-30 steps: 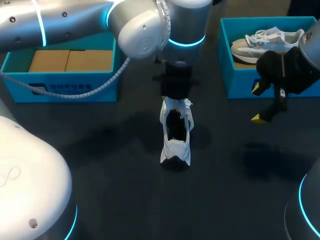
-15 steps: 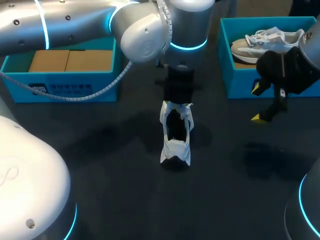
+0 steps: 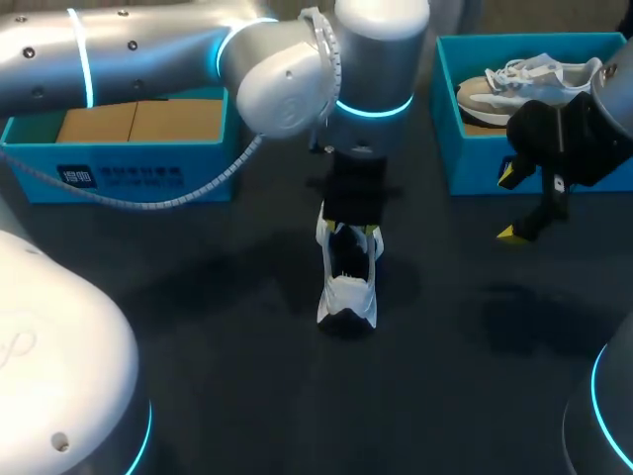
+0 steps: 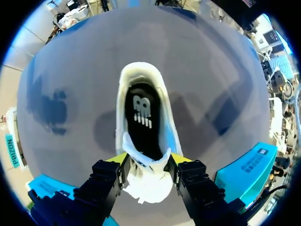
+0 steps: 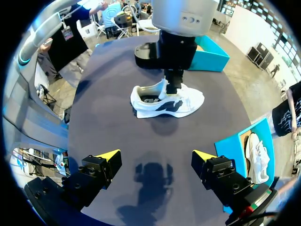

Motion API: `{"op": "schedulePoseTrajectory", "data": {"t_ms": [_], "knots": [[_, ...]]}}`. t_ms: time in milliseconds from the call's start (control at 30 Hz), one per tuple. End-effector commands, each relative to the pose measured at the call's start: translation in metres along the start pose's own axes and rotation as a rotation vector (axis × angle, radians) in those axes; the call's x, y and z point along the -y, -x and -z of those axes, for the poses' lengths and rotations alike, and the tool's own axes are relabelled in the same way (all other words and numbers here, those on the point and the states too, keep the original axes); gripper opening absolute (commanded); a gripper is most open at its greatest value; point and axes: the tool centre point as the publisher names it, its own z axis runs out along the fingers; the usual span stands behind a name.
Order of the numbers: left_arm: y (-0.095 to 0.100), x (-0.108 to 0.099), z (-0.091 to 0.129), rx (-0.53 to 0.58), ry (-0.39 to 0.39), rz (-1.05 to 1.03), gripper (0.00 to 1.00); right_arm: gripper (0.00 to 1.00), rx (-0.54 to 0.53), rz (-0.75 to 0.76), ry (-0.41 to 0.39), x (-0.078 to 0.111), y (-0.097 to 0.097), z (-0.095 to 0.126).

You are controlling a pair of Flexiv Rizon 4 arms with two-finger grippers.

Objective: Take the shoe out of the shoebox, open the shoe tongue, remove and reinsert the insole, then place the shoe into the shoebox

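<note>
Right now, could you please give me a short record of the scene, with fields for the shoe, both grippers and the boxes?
white shoe: upright on its sole on the table, outside both boxes
insole: dark, in place inside the shoe
left gripper: over the shoe, jaws closed on the shoe tongue from both sides
right gripper: hovering beside the right shoebox, jaws open, empty
right shoebox: holds a second shoe
left shoebox: brown cardboard inside, no shoe visible
</note>
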Motion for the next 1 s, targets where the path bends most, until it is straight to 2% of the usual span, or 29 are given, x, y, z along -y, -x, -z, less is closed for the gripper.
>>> {"op": "schedulePoseTrajectory", "data": {"t_ms": [33,200,367,600,1000], "knots": [[-0.009,-0.005,0.018,0.005,0.025,0.014,0.51,1.0,0.002,-0.001,-0.002,0.0,-0.001,-0.001],[-0.007,-0.026,0.025,-0.002,0.054,0.034,0.5,1.0,0.002,-0.001,-0.002,0.0,-0.001,-0.001],[0.0,-0.034,0.014,-0.018,0.046,0.035,0.46,1.0,0.002,-0.001,-0.002,0.0,-0.001,-0.001],[0.001,-0.013,-0.005,-0.021,-0.011,0.01,0.43,1.0,0.002,-0.001,-0.002,0.0,-0.001,-0.001],[-0.011,0.028,-0.012,-0.019,-0.09,0.079,0.44,1.0,0.002,-0.001,-0.002,0.0,-0.001,-0.001]]}}
